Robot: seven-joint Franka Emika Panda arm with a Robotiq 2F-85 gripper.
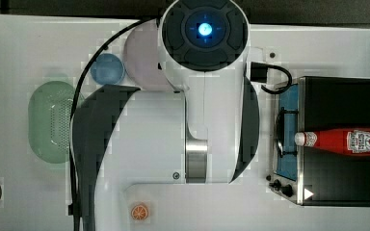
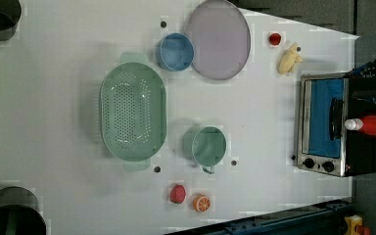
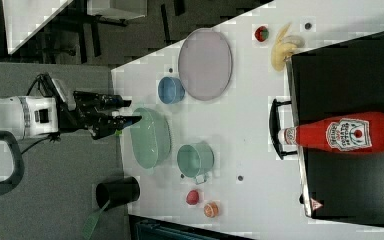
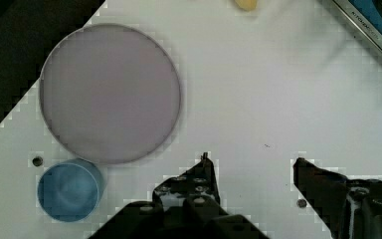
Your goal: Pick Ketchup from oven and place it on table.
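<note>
We see the slim red plastic ketchup bottle [image 1: 339, 141] with its white cap lying on its side on top of the black box-shaped toaster oven [image 1: 337, 180], cap end over the silver front frame and bluish glass door. It also shows on the oven roof in the left view [image 2: 371, 125] and the right view [image 3: 347, 132].

Our black two-finger gripper [image 4: 251, 162] hangs above the large flat white tabletop [image 4: 258, 94] with its fingers [image 4: 206, 172] spread apart and nothing between them. Bare table lies in the gap between the fingertips. Just beyond them sits a flat round lilac plate [image 4: 110, 92], and off to the side of one finger stands a small blue plastic cup [image 4: 68, 189], touching neither. The oven's front corner [image 4: 373, 30] is well apart from the other finger, so the ketchup is far from the fingers.

In the right view the gripper [image 3: 130, 111] points over the edge of a pale green perforated oval colander [image 3: 152, 137]. A green mug [image 2: 205, 145] stands near that colander on the table.
</note>
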